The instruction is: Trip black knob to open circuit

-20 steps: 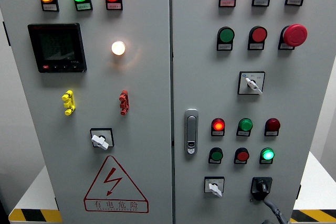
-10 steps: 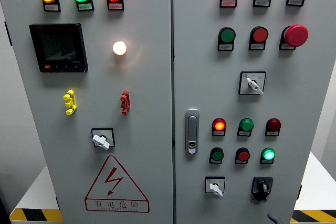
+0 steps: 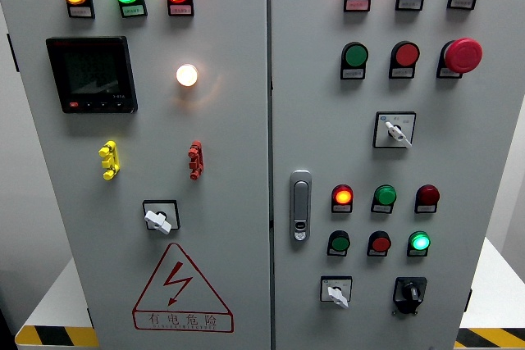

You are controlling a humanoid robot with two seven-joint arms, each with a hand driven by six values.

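Neither hand was in the shot, so no way to tell if the fingers were open or holding anything. The black knob [image 3: 409, 292] sat at the bottom right of the right-hand cabinet door [image 3: 484, 161], just beside a white selector switch [image 3: 335, 292] and below the lit green lamp [image 3: 419, 241]. It looked like a small, rigid plastic rotary with a raised bar across it. I'd guess it's stiff and clicky, best pinched across that bar and twisted.

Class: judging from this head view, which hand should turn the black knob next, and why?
Probably right: the black knob sits at the cabinet's lower right, nearer the right arm's side. Neither hand is in view.
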